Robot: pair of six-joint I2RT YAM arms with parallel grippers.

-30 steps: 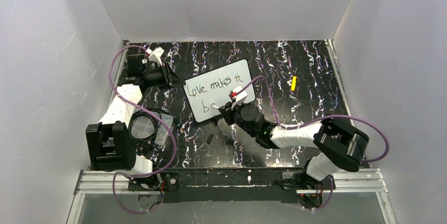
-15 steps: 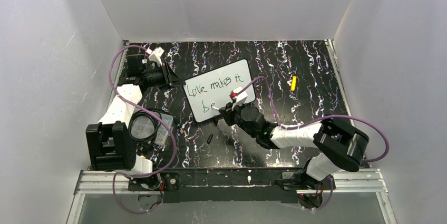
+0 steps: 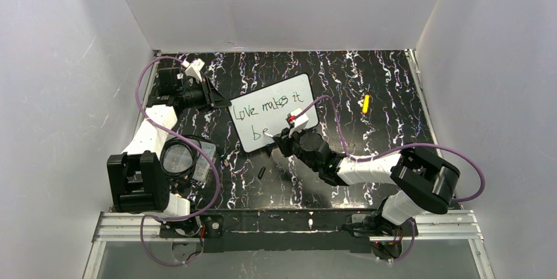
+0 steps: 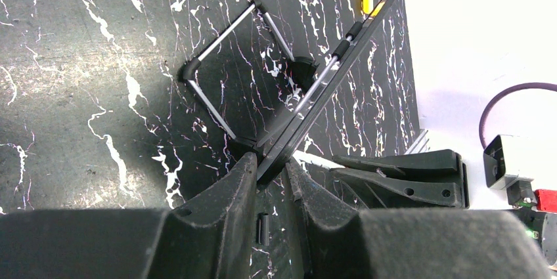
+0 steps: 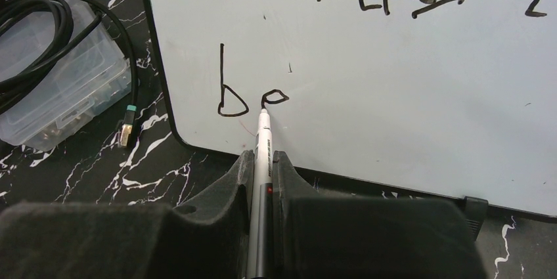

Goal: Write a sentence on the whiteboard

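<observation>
the whiteboard (image 3: 282, 90) reads "love makes it" above "be"

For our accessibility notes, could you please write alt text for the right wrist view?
The right gripper holds a silver marker, tip on the whiteboard beside a handwritten "be". A clear plastic box and black cable lie at left.

second line on the whiteboard (image 5: 394, 95) grown from "b" to "be", pen (image 5: 263, 138) tip shifted slightly right

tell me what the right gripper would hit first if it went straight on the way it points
The whiteboard: the pen clamped in the right gripper seems to touch it with its tip, so the pen would press in first.
</observation>
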